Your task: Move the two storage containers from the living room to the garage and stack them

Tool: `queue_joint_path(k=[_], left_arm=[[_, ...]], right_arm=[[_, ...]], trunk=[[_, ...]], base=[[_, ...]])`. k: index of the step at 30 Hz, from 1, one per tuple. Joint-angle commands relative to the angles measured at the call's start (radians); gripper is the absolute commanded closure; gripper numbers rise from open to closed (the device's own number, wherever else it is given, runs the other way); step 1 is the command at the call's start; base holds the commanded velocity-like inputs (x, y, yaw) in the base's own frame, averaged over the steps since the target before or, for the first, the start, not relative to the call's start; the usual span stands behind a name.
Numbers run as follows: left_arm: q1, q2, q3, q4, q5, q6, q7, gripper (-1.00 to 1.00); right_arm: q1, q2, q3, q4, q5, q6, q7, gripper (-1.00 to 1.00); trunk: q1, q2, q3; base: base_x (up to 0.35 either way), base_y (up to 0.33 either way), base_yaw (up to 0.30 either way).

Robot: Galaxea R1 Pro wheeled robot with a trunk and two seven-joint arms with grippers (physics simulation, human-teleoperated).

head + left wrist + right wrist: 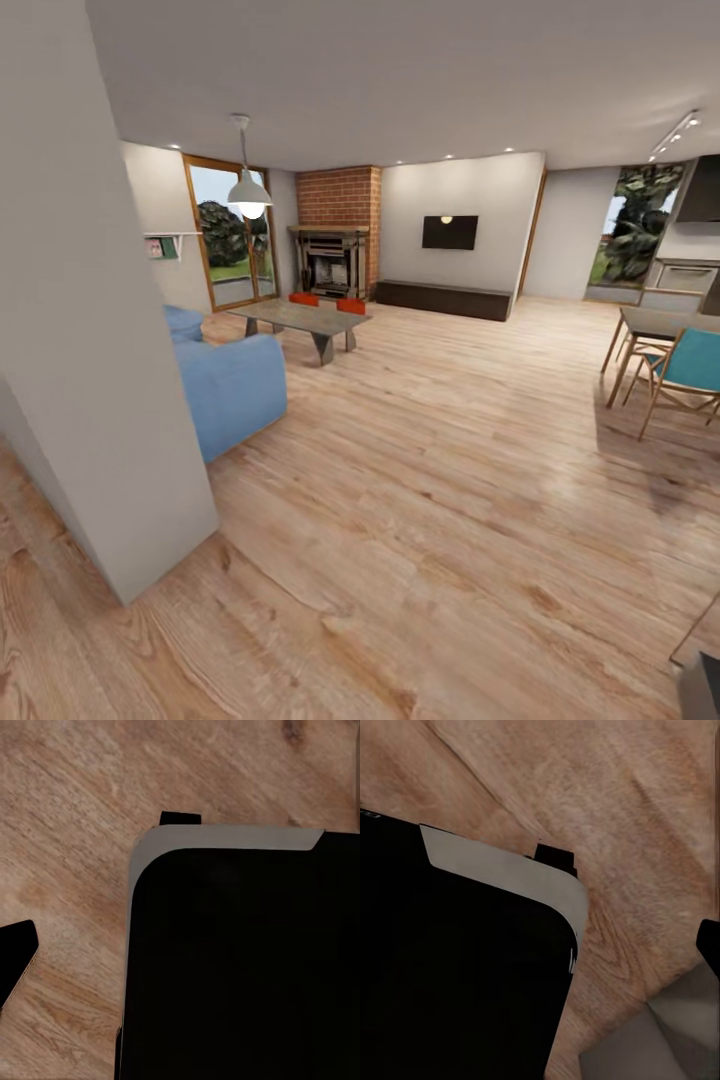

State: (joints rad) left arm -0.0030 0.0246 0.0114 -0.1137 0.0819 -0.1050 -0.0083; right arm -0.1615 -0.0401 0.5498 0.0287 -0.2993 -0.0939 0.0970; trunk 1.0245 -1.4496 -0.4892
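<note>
Storage containers: you have two orange-red boxes [303, 298] [351, 305] far across the room, on the far side of the low grey table [300, 318], side by side with a gap between them. Whether they rest on the table or just behind it, you cannot tell.
Your left gripper: one dark fingertip [16, 961] shows at the edge of the left wrist view, over wood planks, beside a black body with a pale rim [225, 838]. Open or closed, you cannot tell.
Your right gripper: one dark fingertip [709, 945] at the edge of the right wrist view, over planks and a grey patch. State cannot be told.
Containers relative to grippers: well apart; the boxes lie far ahead of you.
Near ground: light wood-plank floor [420, 520]; beige wall corner [100, 400] close at your left.
Middle ground: blue sofa [228, 385] behind that corner; teal chair [690, 370] and dining table [655, 322] at your right.
Far ground: brick fireplace [338, 232], wall television [449, 232], glass doors [232, 238].
</note>
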Motion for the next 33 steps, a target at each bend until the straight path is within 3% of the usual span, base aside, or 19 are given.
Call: queue_joint_path(k=[1, 33], left_arm=[[0.000, 0.000, 0.000, 0.000, 0.009, -0.002, -0.001, -1.00], [0.000, 0.000, 0.000, 0.000, 0.009, -0.002, -0.001, -1.00]], right_arm=[[-0.001, 0.000, 0.007, 0.003, -0.011, -0.006, 0.006, -1.00], [-0.001, 0.000, 0.007, 0.003, -0.009, -0.009, 0.006, -1.00]], trunk=[[0.001, 0.000, -0.001], [0.001, 0.000, -0.001]], base=[[0.322, 0.000, 0.000], [0.322, 0.000, 0.000]])
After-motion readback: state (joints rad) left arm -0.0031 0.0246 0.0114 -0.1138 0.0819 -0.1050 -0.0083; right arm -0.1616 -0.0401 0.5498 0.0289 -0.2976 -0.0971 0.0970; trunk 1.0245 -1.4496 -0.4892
